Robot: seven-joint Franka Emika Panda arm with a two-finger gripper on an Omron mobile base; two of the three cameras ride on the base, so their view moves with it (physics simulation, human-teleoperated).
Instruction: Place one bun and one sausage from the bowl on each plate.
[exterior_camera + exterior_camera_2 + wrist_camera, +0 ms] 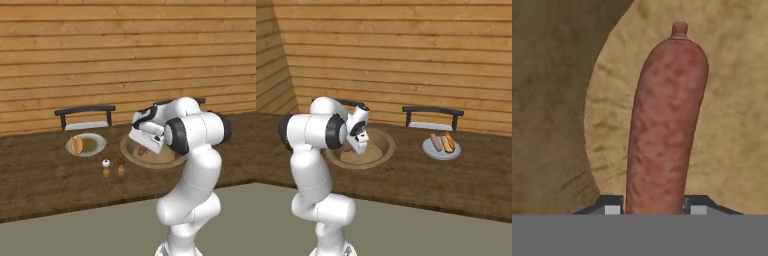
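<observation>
In the hand view a reddish-brown sausage [664, 125] runs lengthwise between my gripper's [654, 210] two fingertips, which touch its sides. It hangs low over the floor of the tan wooden bowl [732, 125]. From the left base view the gripper [143, 145] points down into the bowl [131, 156], with the sausage [142, 150] at its tip. The left plate [96, 145] carries one bun [76, 144]. The right plate [441, 154] holds a sausage [435, 142] and a bun [448, 142].
Two small shakers [106, 167] [121, 166] stand on the dark wooden table [40, 175] in front of the bowl, between it and the left plate. Chair backs [85, 117] [432, 116] rise behind the table against the plank wall.
</observation>
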